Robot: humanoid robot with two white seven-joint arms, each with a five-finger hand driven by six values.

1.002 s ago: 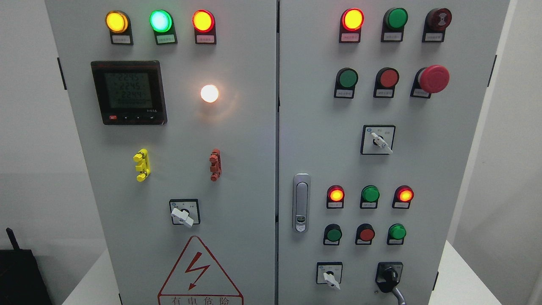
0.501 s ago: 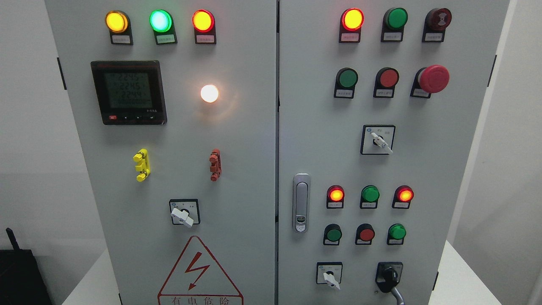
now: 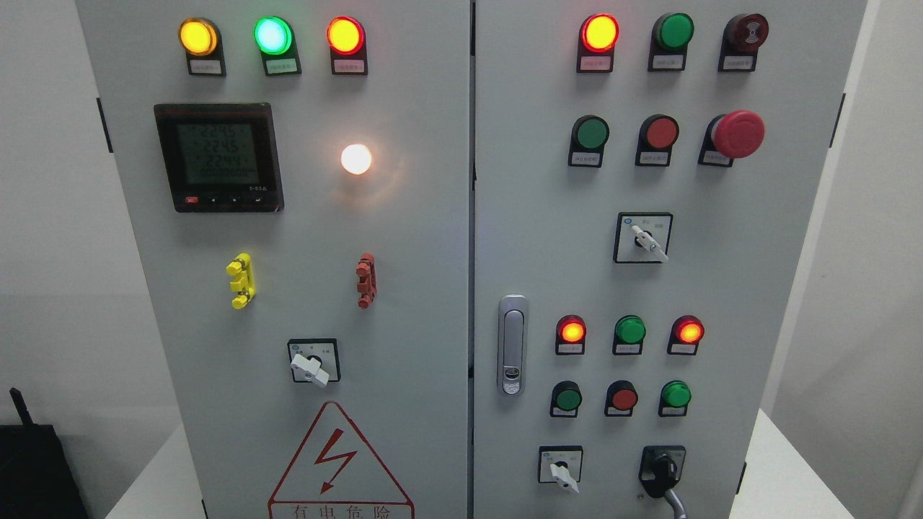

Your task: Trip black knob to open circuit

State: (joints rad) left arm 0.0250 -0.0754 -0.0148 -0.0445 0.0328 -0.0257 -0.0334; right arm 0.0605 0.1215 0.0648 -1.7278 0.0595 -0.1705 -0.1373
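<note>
- Since neither robot hand shows anywhere in the head view, you cannot tell whether their fingers are apart, together, or clamped on anything; judge the reach as not yet begun.
- Your target, the black knob (image 3: 662, 468), sits at about five o'clock on the grey control cabinet (image 3: 433, 238), in the bottom row of the right-hand door, with a grey cable (image 3: 676, 503) dropping out of frame just below it.
- Its handle points roughly toward six or seven o'clock on its own dial; which position counts as tripped, the frame does not tell you.
- Just beside it, at its nine o'clock, is a white selector switch (image 3: 561, 468); keep them apart in your mind, because they share one row and sit close.
- At the knob's twelve o'clock runs a row of small push buttons (image 3: 622, 396), and above those a row of pilot lamps (image 3: 629, 330), two glowing red. They probably report the circuit, so watch them once the knob turns.
- The red mushroom stop button (image 3: 737, 134) stands proud at about one o'clock, well apart from your target, placed high likely so a palm can reach it fast.
- The door latch (image 3: 513, 344) lies at the knob's ten o'clock, near the seam between the doors.
- The low mounting suggests an approach from the bottom edge; the right arm looks the nearer choice.
- The main risk I see is fingers brushing the white selector or snagging the cable.
</note>
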